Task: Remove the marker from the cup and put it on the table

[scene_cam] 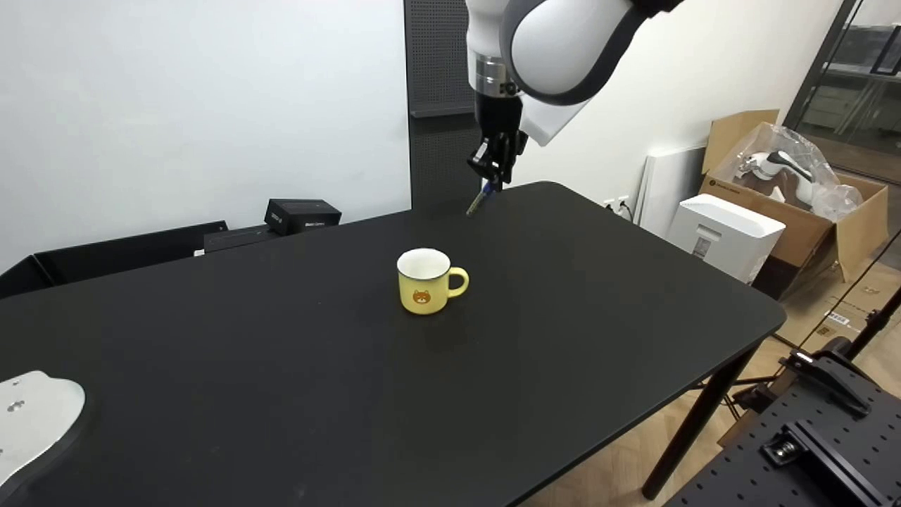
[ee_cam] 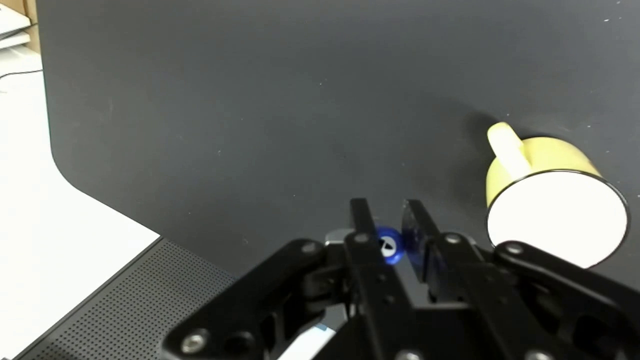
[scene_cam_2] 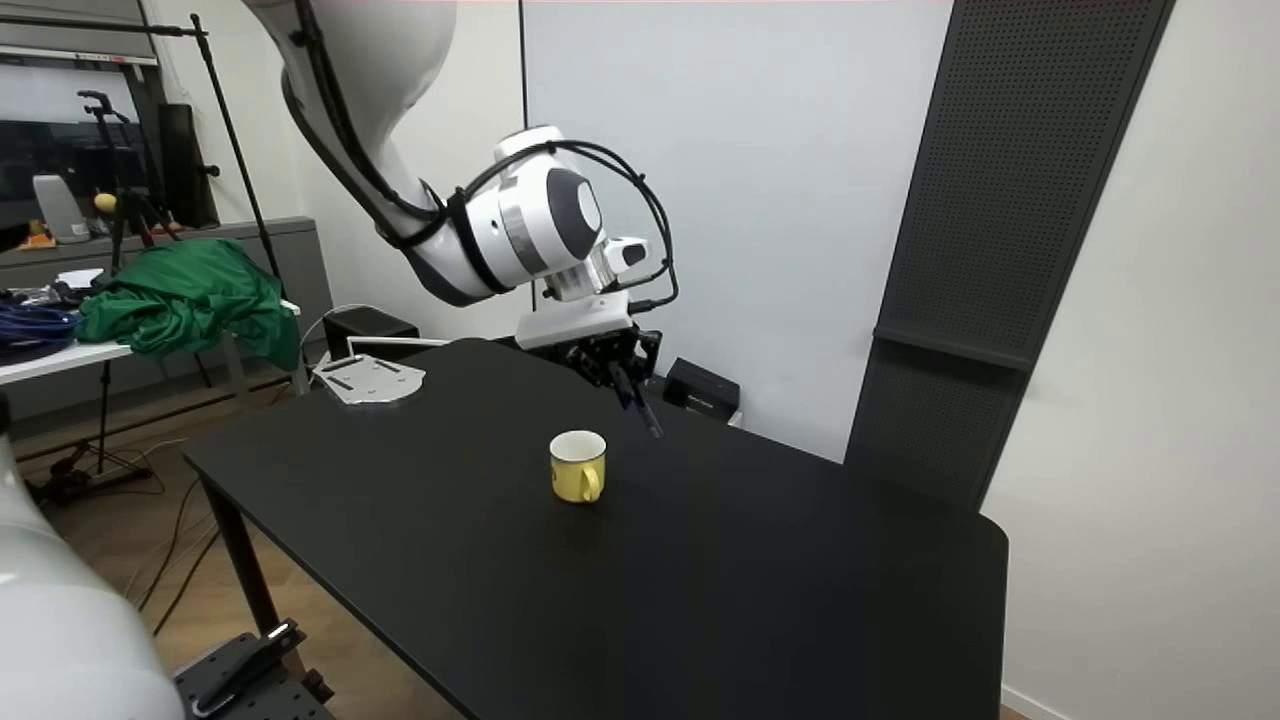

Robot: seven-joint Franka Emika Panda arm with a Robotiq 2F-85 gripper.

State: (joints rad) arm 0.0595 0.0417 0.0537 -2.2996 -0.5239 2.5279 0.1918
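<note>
The cup is a yellow mug standing upright on the black table. It shows in an exterior view with its handle toward the camera, and at the right of the wrist view. Its visible pale inside holds nothing. My gripper is shut on the marker, whose blue end shows between the fingers. In both exterior views the gripper holds the marker tilted, pointing down, in the air above the table and apart from the cup.
A pale metal plate lies at a table end, also in an exterior view. Black boxes stand beyond the table's edge by the white wall. A perforated dark panel stands against the wall. A cardboard box is on the floor.
</note>
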